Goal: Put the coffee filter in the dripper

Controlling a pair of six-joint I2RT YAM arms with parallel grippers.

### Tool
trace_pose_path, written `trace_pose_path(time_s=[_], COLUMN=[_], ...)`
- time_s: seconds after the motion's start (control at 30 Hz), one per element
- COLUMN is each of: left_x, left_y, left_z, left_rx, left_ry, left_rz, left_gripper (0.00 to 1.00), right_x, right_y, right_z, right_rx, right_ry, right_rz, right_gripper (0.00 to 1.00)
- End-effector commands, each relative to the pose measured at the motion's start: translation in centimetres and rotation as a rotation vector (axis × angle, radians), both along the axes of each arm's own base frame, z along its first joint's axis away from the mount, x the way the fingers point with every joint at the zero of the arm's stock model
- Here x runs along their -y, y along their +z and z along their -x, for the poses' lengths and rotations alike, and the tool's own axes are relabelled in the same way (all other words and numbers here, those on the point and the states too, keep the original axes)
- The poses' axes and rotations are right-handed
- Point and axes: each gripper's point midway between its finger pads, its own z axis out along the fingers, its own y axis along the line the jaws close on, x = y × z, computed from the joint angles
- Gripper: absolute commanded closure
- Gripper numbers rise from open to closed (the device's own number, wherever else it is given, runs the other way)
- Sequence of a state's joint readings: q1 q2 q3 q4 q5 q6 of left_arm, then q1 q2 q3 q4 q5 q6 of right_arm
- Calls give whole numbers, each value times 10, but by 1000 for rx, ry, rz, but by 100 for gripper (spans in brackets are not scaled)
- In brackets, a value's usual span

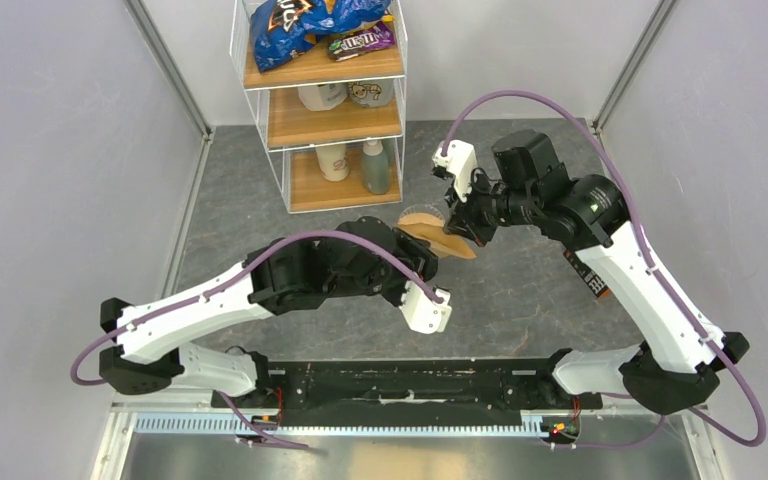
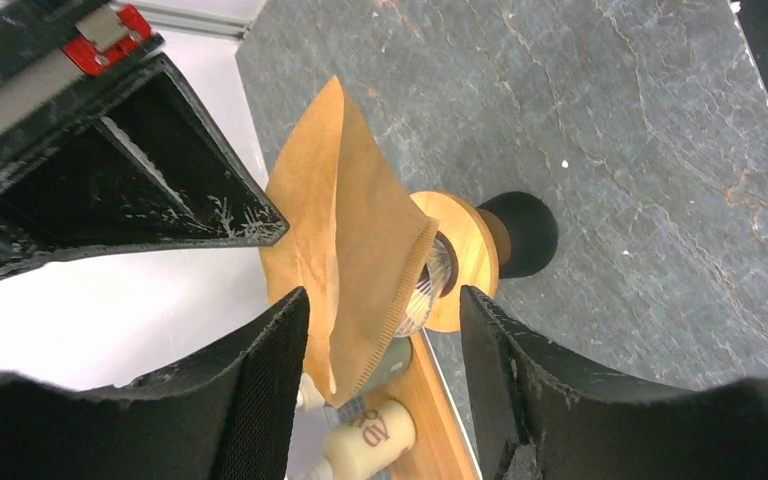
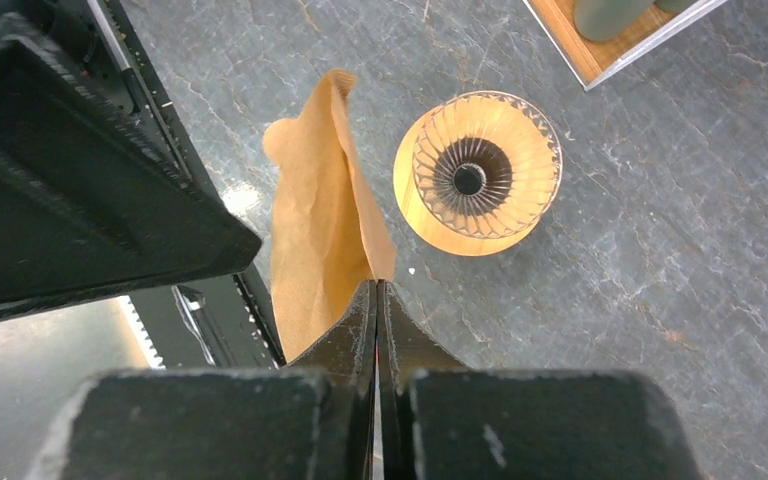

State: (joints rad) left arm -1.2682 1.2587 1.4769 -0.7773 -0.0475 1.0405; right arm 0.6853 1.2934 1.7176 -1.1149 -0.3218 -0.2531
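Now pinched by its edge in the closed right gripper [image 3: 377, 300], the filter [image 3: 325, 230] hangs off the table, at about 5 o'clock of the dripper [image 3: 478, 170]. The left gripper [image 2: 382, 298] stands open astride it, apparently leaving the carry to the right.

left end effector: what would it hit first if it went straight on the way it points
The filter, hanging just ahead of the open left end effector. The dripper sits behind it, though depth is hard to judge.
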Motion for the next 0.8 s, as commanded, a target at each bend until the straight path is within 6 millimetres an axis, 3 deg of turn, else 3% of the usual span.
trace_pose_path(time_s=[0.0,0.1,0.4,0.6,0.77], left_x=[1,1,10,8,7], left_y=[3,4,-27,-40,-40], left_z=[-8,-12,-7,-1,-2], left_rx=[-58,-103,-159,-180,-175], left_ry=[44,45,8,-24,-19], left_rz=[8,6,-88,-132,-131], left_gripper=[38,40,46,65,93], right_x=[-4,-4,-9,-4,-3], right_y=[23,24,39,34,32], right_z=[13,20,25,17,9], right_rx=[25,14,20,51,63], right_ry=[46,68,85,63,35], right_rz=[-73,-80,-124,-87,-70], right_gripper=[100,100,100,100,100])
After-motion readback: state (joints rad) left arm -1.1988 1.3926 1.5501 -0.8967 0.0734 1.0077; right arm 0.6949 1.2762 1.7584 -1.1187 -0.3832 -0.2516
